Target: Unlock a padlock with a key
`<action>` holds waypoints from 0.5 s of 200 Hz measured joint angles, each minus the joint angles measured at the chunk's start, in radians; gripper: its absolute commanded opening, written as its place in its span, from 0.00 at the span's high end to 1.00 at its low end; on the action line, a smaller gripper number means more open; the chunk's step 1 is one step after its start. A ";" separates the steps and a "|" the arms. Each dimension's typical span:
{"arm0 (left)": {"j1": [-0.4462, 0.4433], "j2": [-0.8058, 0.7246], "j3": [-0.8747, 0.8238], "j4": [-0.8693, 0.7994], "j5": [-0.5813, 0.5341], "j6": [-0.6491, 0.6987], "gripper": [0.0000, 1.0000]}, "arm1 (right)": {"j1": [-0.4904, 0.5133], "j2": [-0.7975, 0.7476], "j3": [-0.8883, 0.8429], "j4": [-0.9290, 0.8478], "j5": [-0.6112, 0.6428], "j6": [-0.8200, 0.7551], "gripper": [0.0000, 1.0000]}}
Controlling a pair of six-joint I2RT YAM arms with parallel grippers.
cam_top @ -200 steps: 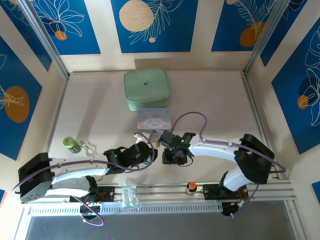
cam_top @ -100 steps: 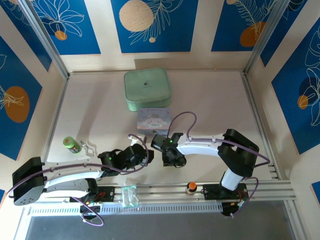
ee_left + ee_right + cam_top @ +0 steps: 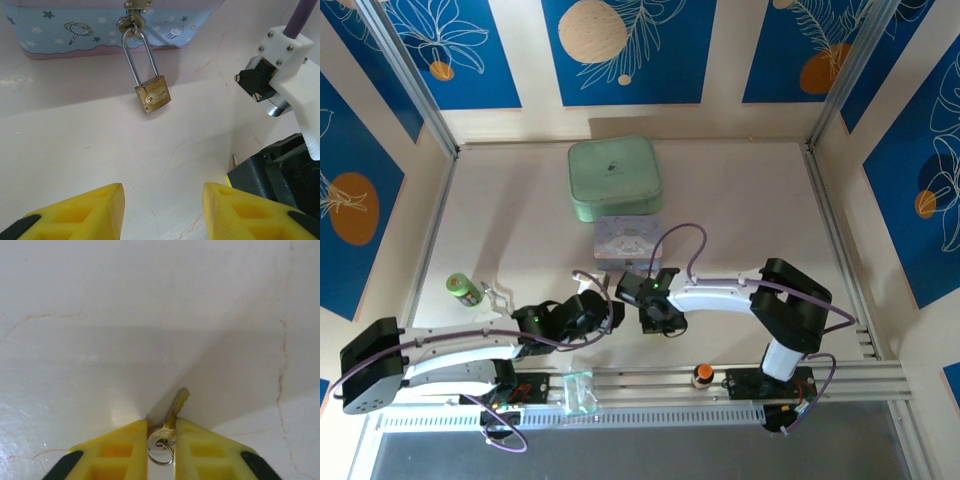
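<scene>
The small brass padlock point(image 3: 152, 97) lies on the table, its long silver shackle hooked through the latch of the pale blue tin point(image 3: 75, 30). My left gripper point(image 3: 162, 200) is open a short way in front of the padlock, with nothing between its yellow fingers. My right gripper point(image 3: 161, 432) is shut on the head of the silver key point(image 3: 177, 405), whose blade points forward just above the table and whose small ring hangs between the fingers. In the top view both grippers meet near the tin point(image 3: 630, 238), the left gripper point(image 3: 605, 305) beside the right gripper point(image 3: 632, 290).
A mint green case point(image 3: 615, 178) sits behind the tin. A green can point(image 3: 463, 289) and a wire clip point(image 3: 495, 297) lie at the left. An orange-topped knob point(image 3: 701, 375) stands on the front rail. The right arm's white wrist point(image 3: 280, 75) is close on the left gripper's right.
My right gripper has closed on the key and moved a little left, toward the left gripper. The left arm has drawn back slightly, its jaws unchanged.
</scene>
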 measured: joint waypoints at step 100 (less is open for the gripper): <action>0.000 0.053 0.001 0.009 -0.006 -0.005 0.54 | -0.007 -0.143 -0.129 0.084 0.016 0.000 1.00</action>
